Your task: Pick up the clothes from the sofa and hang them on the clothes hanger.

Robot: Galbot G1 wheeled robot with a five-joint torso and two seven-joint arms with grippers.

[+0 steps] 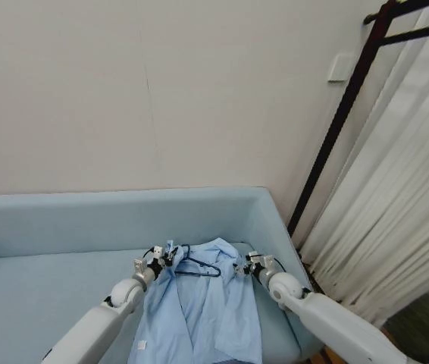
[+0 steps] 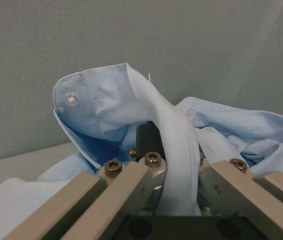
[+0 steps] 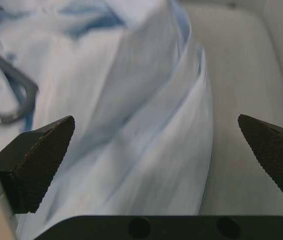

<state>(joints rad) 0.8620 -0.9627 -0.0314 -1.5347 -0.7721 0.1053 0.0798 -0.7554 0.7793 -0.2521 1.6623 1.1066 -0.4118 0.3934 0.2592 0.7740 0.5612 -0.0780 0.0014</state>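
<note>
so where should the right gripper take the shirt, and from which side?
Probably the raised fold along the shirt's shoulder edge, on the side away from the hanger. It stands as a ridge off the sofa seat, so come down from above with the right gripper straddling it; its open fingers sit either side. The left gripper has the collar.

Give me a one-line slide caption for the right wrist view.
Right gripper open astride a folded edge of the light blue shirt on the sofa, dark hanger nearby.
</note>
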